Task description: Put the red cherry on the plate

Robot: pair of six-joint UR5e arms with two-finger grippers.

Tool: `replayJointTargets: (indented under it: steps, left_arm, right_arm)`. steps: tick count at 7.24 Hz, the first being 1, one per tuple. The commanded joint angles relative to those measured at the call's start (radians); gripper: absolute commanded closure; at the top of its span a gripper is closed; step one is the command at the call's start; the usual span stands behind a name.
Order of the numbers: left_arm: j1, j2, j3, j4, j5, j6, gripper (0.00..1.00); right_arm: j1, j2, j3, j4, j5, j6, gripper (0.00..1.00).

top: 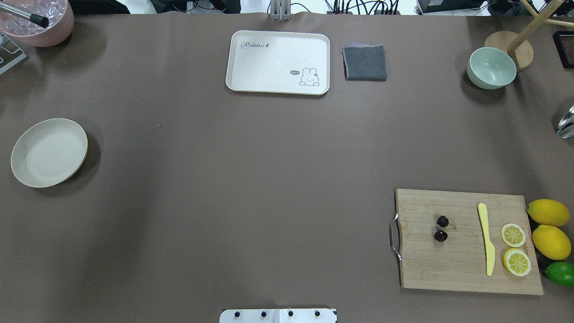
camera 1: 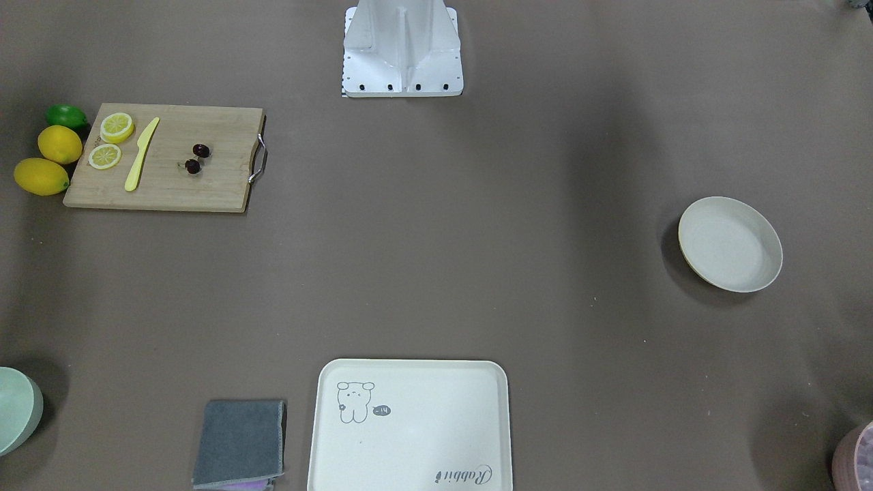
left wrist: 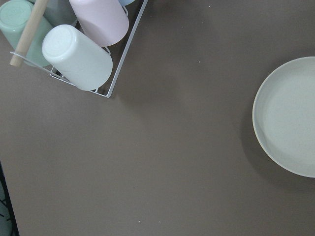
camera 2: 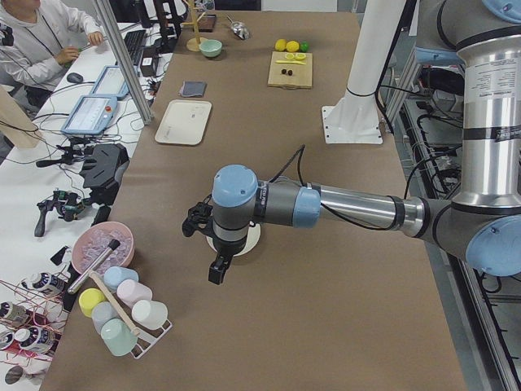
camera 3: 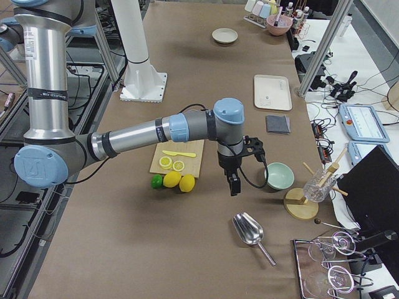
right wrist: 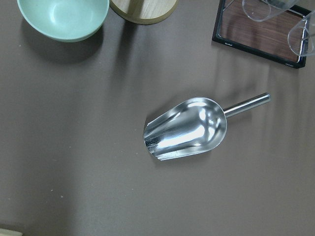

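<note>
Not begun: cherry on the board, plate bare.
The cherry point(camera 1: 200, 151) lies on the board point(camera 1: 218, 179), well apart from the plate point(camera 1: 730, 244). For the left gripper point(camera 2: 216, 273) and right gripper point(camera 3: 234, 185), spread or closed cannot be told.

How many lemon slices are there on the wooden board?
2. One lemon slice and another lie side by side on the wooden board, between the yellow knife and the whole lemons.
</note>
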Motion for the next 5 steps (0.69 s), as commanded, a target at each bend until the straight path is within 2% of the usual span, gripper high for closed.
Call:
replayJointTargets:
  steps: [1, 3, 5]
  left_arm:
    - [-0.040, -0.019, 0.001, 0.021, -0.013, 0.003, 0.02]
    - [-0.043, -0.056, -0.005, 0.091, -0.029, 0.006, 0.02]
    - [-0.042, -0.064, 0.004, 0.136, -0.214, -0.006, 0.02]
  right_arm:
    - [0.000, 0.003, -0.006, -0.001, 0.004, 0.005, 0.00]
    - [-0.002, 0.000, -0.001, -0.001, 0.043, 0.005, 0.00]
    - [-0.002, 0.000, -0.003, 0.001, 0.043, 0.005, 0.00]
